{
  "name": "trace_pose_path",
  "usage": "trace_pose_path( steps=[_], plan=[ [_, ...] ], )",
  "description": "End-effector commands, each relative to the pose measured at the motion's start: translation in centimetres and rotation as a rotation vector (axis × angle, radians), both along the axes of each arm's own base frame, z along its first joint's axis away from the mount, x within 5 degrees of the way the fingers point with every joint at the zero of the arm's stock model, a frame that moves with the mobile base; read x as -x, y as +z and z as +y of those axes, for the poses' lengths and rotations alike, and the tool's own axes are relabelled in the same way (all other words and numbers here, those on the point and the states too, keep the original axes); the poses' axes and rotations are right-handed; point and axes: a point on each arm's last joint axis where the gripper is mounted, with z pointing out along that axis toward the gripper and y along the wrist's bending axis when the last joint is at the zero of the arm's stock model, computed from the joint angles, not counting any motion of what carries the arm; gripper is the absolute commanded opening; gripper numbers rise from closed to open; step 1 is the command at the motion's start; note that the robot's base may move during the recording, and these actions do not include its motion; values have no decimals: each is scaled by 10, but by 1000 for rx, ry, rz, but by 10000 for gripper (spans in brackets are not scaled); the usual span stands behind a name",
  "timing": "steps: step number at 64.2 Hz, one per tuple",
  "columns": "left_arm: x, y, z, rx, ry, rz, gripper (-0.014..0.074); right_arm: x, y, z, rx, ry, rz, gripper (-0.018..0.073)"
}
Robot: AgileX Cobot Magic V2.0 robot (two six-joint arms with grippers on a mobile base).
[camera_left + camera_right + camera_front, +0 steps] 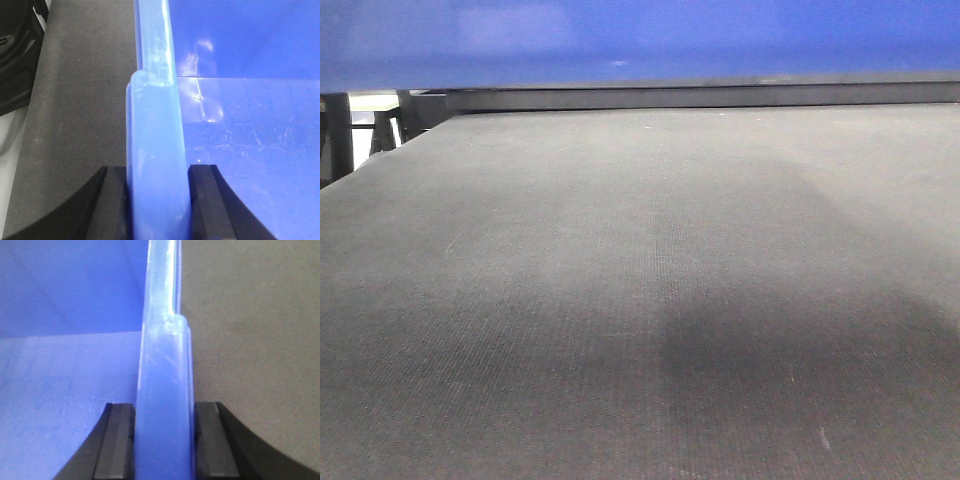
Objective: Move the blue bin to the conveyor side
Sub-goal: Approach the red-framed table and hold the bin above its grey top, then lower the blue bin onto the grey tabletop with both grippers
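The blue bin (640, 40) fills the top strip of the front view, blurred and close. The dark grey woven belt of the conveyor side (620, 300) spreads below it, carrying a broad shadow. My left gripper (158, 172) is shut on the bin's thick rim, one black finger (112, 200) outside over the belt (85, 100) and the other inside the bin (250, 125). My right gripper (164, 410) is shut on the opposite rim in the same way. There the bin's inside (65, 365) lies to the left and the belt (250, 340) to the right.
A black edge rail (700, 97) runs along the belt's far side. Black frame legs (340, 130) stand at the far left. In the left wrist view a black machine part (15, 55) and pale floor (10, 150) lie beyond the belt's left edge.
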Motion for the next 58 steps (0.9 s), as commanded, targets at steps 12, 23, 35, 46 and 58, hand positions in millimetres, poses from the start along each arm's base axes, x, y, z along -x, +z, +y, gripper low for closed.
trace_pose_path(
  steps=[12,23,35,46,58],
  plan=[
    [3,14,3,-25,3,-119,-18,2,15,-5,18,-20,-142,-79],
    [-7,11,0,-12,-6,-122,-18,-9,8,-3,29,-22,-130,-79],
    [-43,-8,-5,-26,-16,-97,-18,-33,-15,2,53,-25,-130,-79],
    [-80,-42,-12,-29,-31,-108,-18,-60,-49,10,53,-13,-157,-79],
    [-104,-79,-16,-33,-46,-125,-18,-90,-88,19,46,1,-189,-79]
  ],
)
